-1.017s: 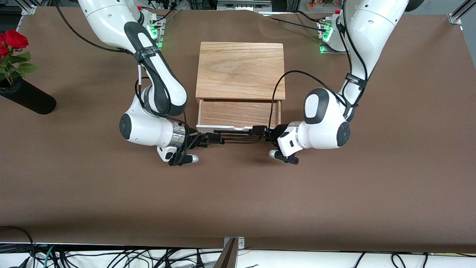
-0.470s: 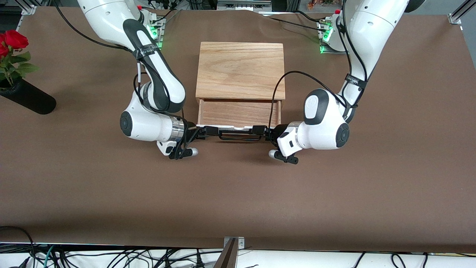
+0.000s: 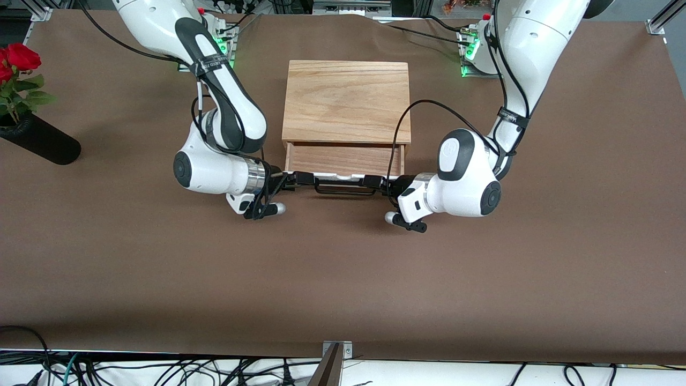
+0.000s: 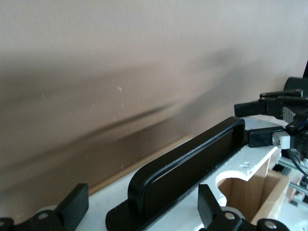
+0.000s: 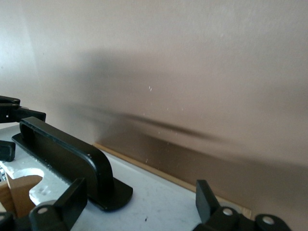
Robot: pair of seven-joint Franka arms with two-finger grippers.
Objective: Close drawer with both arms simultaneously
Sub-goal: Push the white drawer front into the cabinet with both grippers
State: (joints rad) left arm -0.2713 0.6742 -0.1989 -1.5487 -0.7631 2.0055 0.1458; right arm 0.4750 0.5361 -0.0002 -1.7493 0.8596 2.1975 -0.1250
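The drawer (image 3: 343,160) stands partly open from the oak-coloured box (image 3: 345,102), its white front panel (image 3: 343,176) and black bar handle (image 3: 343,190) facing the front camera. My right gripper (image 3: 305,178) is open against the panel at the right arm's end of the handle. My left gripper (image 3: 371,182) is open against the panel at the other end. In the left wrist view my gripper (image 4: 142,209) straddles the panel (image 4: 110,204) by the handle (image 4: 187,163). In the right wrist view my gripper (image 5: 139,199) straddles the panel (image 5: 159,192) beside the handle (image 5: 62,149).
A black vase (image 3: 40,140) with red roses lies at the right arm's end of the table. The brown table (image 3: 343,279) stretches out in front of the drawer toward the front camera. Cables hang along the table's front edge.
Both grippers have moved toward the box together, and the drawer has slid in with them. Less of the wooden tray shows than a second ago.
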